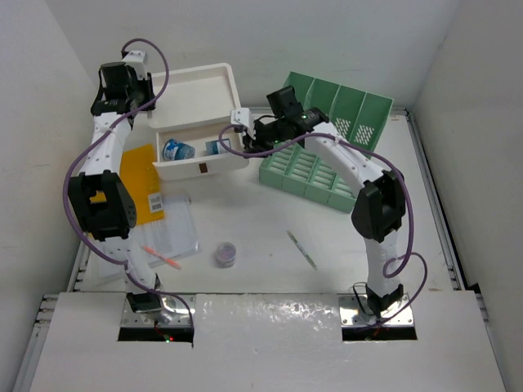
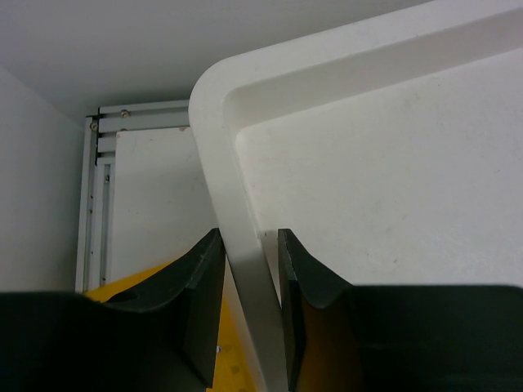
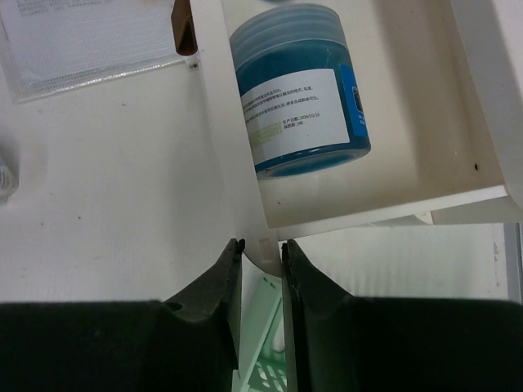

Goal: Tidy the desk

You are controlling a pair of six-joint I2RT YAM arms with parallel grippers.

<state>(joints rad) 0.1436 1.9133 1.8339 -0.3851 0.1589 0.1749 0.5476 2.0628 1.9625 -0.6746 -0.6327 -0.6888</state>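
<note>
Twice clamps thin edges — left gripper [image 2: 249, 245] on white plastic drawer box [image 2: 368, 204] rim, right gripper [image 3: 261, 249] on open drawer [image 3: 425, 98] front wall.

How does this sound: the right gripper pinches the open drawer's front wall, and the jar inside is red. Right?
Not quite. The jar is blue, not red; the right wrist view shows it. The right gripper does pinch the front wall of the open drawer.

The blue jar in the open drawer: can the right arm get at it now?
Probably not yet. The right end effector is shut on the drawer's front wall, so it must let go first; nothing covers the blue jar from above.
</note>
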